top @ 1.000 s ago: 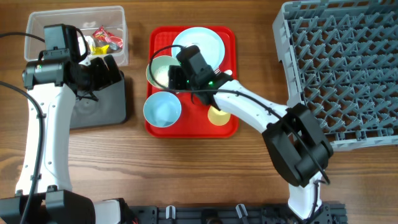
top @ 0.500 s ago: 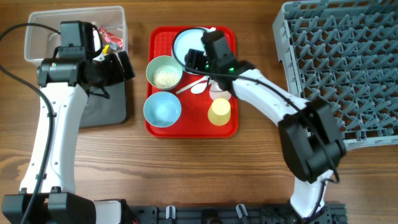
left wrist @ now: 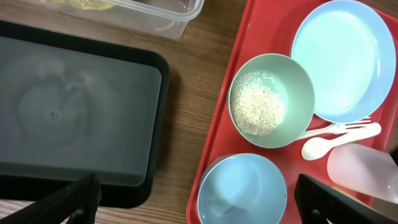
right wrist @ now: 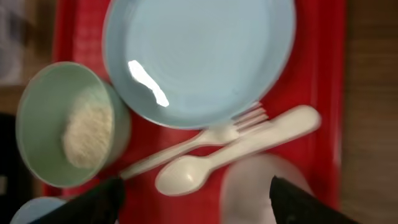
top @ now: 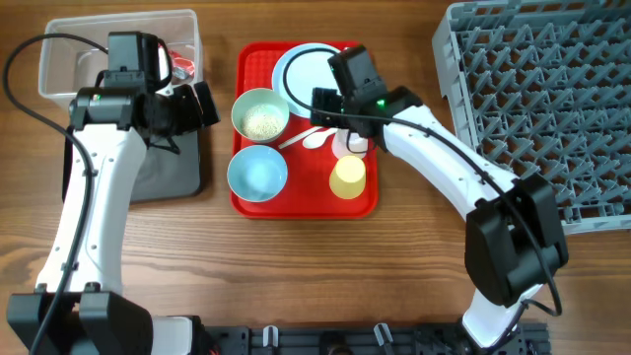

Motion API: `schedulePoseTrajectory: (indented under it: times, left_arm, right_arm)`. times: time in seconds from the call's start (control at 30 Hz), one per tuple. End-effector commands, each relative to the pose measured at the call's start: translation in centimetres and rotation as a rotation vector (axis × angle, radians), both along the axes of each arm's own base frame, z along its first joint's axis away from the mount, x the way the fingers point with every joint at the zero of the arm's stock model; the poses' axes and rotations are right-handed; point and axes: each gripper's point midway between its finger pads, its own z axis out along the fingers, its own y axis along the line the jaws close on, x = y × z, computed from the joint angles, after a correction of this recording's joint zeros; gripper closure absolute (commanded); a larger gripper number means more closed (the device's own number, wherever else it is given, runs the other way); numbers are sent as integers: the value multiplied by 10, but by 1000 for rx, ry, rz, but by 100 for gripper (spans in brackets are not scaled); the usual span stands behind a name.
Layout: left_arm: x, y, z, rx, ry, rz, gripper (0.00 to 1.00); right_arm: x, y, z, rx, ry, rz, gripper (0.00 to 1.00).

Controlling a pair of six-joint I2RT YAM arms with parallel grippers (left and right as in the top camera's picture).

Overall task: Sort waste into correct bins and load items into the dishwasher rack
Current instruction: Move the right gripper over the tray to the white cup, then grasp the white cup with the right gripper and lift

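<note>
On the red serving tray (top: 306, 202) lie a pale blue plate (top: 314, 71), a bowl holding rice grains (top: 261, 115), an empty blue bowl (top: 257, 173), a yellow cup (top: 347, 177), a white cup (top: 351, 144), and a white fork and spoon (top: 308, 137). My right gripper (top: 333, 116) hangs open over the spoon (right wrist: 205, 171) and the white cup (right wrist: 261, 186). My left gripper (top: 202, 104) is open and empty near the right edge of the black tray (top: 163, 173). Red wrappers (top: 180, 61) lie in the clear tub (top: 59, 49). The tissue is not visible.
The grey dishwasher rack (top: 537, 108) stands at the right, holding none of the items. The black tray (left wrist: 74, 112) holds nothing. Bare wooden table runs along the front.
My right gripper moved from over the rice bowl back and right, over the cutlery and white cup. My left arm shifted right toward the red tray. Both stayed open.
</note>
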Motion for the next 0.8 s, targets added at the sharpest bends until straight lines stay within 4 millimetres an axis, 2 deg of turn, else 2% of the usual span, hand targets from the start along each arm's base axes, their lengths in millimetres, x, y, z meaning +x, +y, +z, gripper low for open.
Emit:
schedulePoseTrajectory:
  times: [0.0, 0.1, 0.27, 0.77]
  left_arm:
    - [1, 3, -15, 10, 40, 18, 0]
    - [2, 3, -22, 10, 60, 18, 0]
    - [1, 3, -24, 10, 73, 19, 0]
    - [0, 3, -25, 10, 74, 18, 0]
  right_arm:
    - [15, -21, 24, -148, -95, -18, 20]
    - [10, -36, 15, -232, -71, -29, 18]
    - [1, -41, -6, -277, 0, -13, 17]
    - [-16, -25, -44, -218, 134, 51, 15]
